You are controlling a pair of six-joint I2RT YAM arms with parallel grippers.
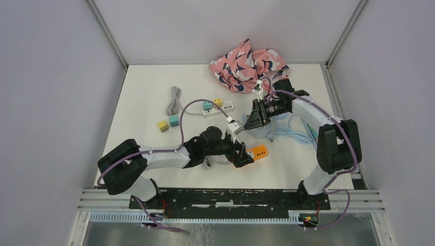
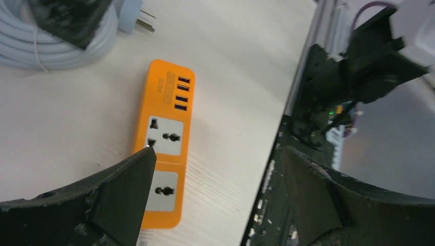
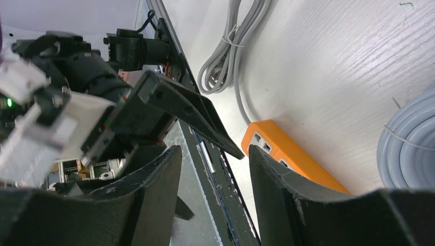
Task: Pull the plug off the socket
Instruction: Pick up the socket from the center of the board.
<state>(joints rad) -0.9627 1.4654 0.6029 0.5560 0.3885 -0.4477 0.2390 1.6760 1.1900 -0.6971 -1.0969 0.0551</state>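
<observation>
Left pincer [image 2: 218, 154] gaped wide, gripping nothing; its finger [image 2: 118, 195] at lower left of the left wrist view overlapped the edge of the orange strip [image 2: 166, 77], flat on the surface [image 2: 241, 61]. Both sockets [image 2: 165, 136] showed bare. Plug [image 2: 131, 11] showed at upper left, prongs exposed, apart from the strip, beside the cable coil [image 2: 31, 46]. Right pincer [image 3: 214, 151] was narrowly parted, nothing between. Judgement: pull looked complete; next move called only for moving the left pincer to the orange strip and closing on it.
</observation>
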